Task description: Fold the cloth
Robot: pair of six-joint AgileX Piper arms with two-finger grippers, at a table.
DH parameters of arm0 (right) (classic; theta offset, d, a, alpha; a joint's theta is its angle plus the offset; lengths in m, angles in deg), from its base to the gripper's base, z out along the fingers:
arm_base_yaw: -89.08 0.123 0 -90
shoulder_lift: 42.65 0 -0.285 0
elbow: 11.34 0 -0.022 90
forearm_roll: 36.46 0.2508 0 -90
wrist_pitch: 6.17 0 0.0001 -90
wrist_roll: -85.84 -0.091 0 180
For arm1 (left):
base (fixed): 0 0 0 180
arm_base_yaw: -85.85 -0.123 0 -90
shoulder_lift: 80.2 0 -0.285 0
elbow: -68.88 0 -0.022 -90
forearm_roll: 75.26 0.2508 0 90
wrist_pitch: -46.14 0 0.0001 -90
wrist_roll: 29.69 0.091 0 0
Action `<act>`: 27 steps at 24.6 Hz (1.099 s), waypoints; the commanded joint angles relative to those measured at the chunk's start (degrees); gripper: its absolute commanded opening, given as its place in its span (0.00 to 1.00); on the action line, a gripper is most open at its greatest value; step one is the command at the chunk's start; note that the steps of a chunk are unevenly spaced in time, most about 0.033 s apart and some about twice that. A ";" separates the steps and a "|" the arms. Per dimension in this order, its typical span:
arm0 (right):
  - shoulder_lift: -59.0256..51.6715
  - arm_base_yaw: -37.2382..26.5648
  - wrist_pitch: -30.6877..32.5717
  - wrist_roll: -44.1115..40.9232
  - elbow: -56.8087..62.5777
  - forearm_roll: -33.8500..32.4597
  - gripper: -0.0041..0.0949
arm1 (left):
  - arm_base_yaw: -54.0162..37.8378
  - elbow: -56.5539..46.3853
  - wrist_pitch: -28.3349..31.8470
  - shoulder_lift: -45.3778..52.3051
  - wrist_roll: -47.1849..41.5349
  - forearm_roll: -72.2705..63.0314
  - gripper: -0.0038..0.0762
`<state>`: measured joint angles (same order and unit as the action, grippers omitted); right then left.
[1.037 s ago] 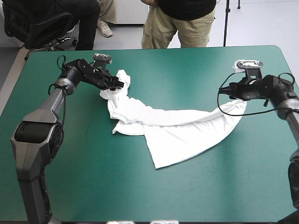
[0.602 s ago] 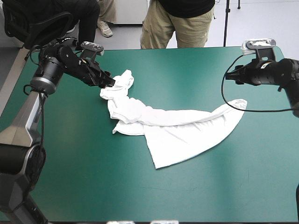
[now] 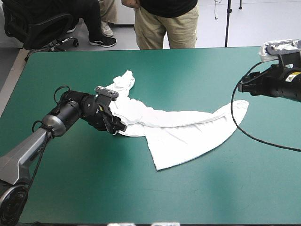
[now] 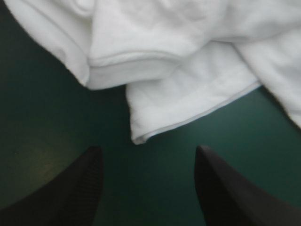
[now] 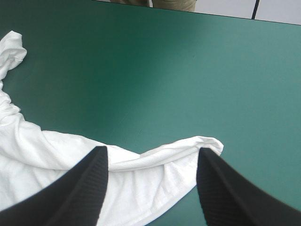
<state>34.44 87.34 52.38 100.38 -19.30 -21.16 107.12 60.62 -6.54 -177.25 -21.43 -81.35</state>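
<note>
Hovering the spread left hand (image 4: 148, 151) just short of the hemmed corner (image 4: 141, 134) of the T-shirt (image 3: 178, 129). Aiming low along the counter (image 3: 197, 66) and catching every layer. Holding the spread right hand (image 5: 151, 153) clear.

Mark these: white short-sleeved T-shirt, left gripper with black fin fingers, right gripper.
White short-sleeved T-shirt (image 3: 188, 132), high view, on its broad flat panel.
Left gripper (image 4: 148, 149), left wrist view, midway between its open black fingers.
Right gripper (image 5: 153, 150), right wrist view, midway between its open black fingers.

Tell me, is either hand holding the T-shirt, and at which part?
Nothing is held. The left hand is open just short of a hemmed corner of the T-shirt; the right hand is open, clear of its other end.
</note>
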 commanded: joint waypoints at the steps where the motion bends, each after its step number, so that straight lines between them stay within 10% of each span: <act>1: -1.27 -0.42 -4.42 0.05 -0.46 0.84 0.58 | -1.23 -1.31 5.84 1.95 -0.97 -1.04 0.57; 10: 0.28 -0.42 -7.16 0.05 3.18 0.74 0.53 | -1.35 -1.49 9.88 -8.88 3.62 -2.33 0.55; 19: 1.31 -0.42 -5.49 -0.66 4.44 -3.31 0.48 | -1.15 -1.49 9.62 -13.22 5.65 -5.15 0.06; 27: 4.28 -0.56 -13.31 -4.67 13.64 -7.42 0.48 | -1.15 -1.49 9.30 -13.22 6.58 -5.22 0.04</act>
<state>38.48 87.26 44.32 96.09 -6.78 -28.00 105.19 59.41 1.70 -189.70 -14.78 -83.71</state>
